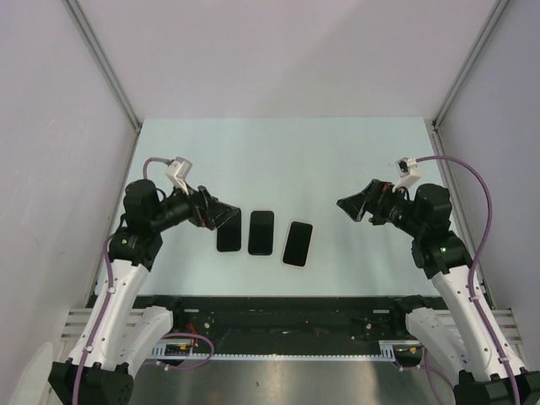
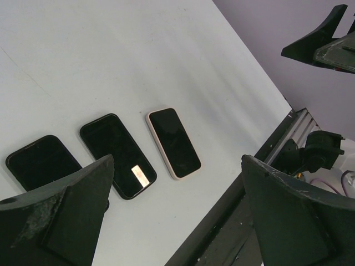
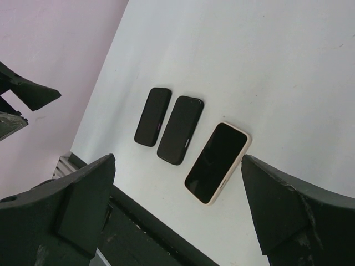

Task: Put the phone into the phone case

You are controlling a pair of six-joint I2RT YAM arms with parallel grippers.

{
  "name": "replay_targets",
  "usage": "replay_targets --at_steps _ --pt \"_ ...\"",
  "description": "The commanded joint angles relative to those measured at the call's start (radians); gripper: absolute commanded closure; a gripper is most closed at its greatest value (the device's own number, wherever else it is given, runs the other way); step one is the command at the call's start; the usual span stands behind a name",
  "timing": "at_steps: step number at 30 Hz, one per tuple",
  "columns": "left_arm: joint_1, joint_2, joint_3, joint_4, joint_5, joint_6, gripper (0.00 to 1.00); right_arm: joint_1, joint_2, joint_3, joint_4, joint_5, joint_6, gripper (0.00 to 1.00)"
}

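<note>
- L gripper [image 1: 218, 213], R gripper [image 1: 354, 205]: jaws wide open, nothing held, over table [image 1: 337, 160].
- Mid-table, close together: left black slab [image 1: 228, 239], middle black slab [image 1: 261, 232], pale-rimmed slab [image 1: 297, 243]; phone vs case unclear.
- Risk: wrong pick; thin flat slabs, fingers may skid, knock neighbour.

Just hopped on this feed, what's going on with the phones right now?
Nothing is being handled yet. Three flat dark slabs lie side by side on the table: a leftmost black slab, a middle black slab and a pale-rimmed slab on the right. Which is the phone and which the case is unclear. The left fingers hover open by the leftmost one; the right fingers hang open, apart from all three. Neither holds anything.
</note>
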Motion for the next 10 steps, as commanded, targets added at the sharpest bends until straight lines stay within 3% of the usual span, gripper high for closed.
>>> replay_targets --at_steps 1,10 --pt "-0.006 -0.003 0.006 0.026 0.037 -0.001 0.00 -0.005 -0.035 0.038 0.026 0.033 -0.020 0.00" --pt "-0.006 -0.001 0.006 0.023 0.028 0.004 0.00 -0.007 -0.051 0.040 -0.004 0.068 -0.026 0.00"
